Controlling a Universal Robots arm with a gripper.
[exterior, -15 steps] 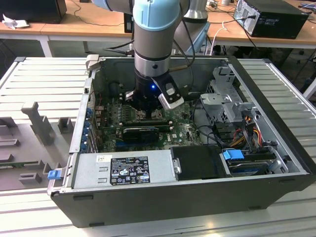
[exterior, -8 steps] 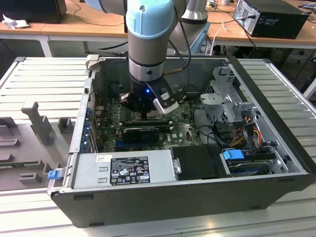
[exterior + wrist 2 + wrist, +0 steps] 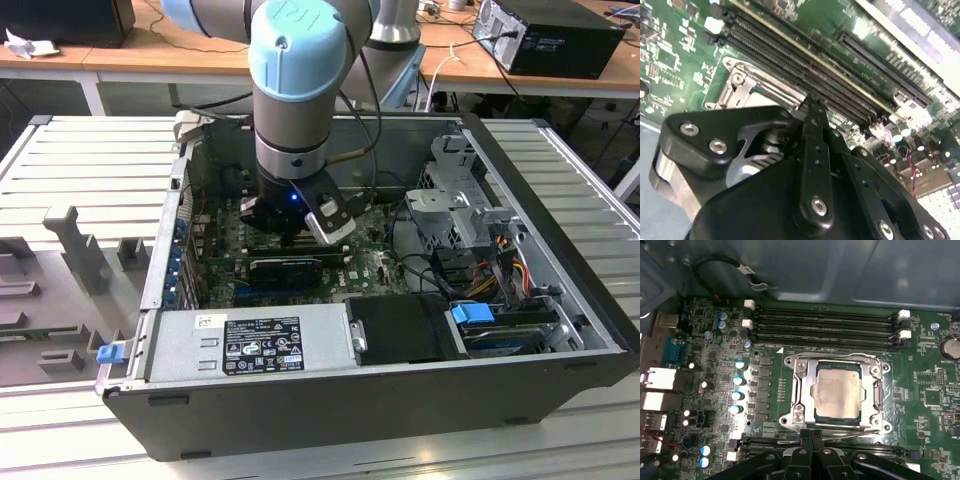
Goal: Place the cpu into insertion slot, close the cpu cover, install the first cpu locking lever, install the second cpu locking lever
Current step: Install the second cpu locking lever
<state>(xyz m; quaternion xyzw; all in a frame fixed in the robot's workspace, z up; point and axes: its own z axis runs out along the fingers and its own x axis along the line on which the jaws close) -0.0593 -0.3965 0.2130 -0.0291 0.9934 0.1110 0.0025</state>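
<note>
The cpu [image 3: 838,392] lies flat in the insertion slot [image 3: 790,418] on the green motherboard [image 3: 930,390], silvery top up. The grey metal cpu cover [image 3: 806,385] is down around it, and the chip shows through its square cut-out. A thin wire lever [image 3: 856,431] runs along the socket's edge closest to my fingers. My gripper [image 3: 812,437] is shut with its black fingertips together at that edge; I cannot tell if they touch the lever. In the second wrist view the gripper [image 3: 813,107] points down beside the socket's metal frame [image 3: 747,87]. In the exterior view the gripper [image 3: 290,238] is deep inside the computer case [image 3: 400,400].
Long black memory slots [image 3: 825,325] run beside the socket, with a row of capacitors [image 3: 739,380] on another side. A black cable [image 3: 725,265] loops on the case wall. The power supply [image 3: 250,345], a metal drive cage [image 3: 455,200] and wiring [image 3: 500,270] crowd the case.
</note>
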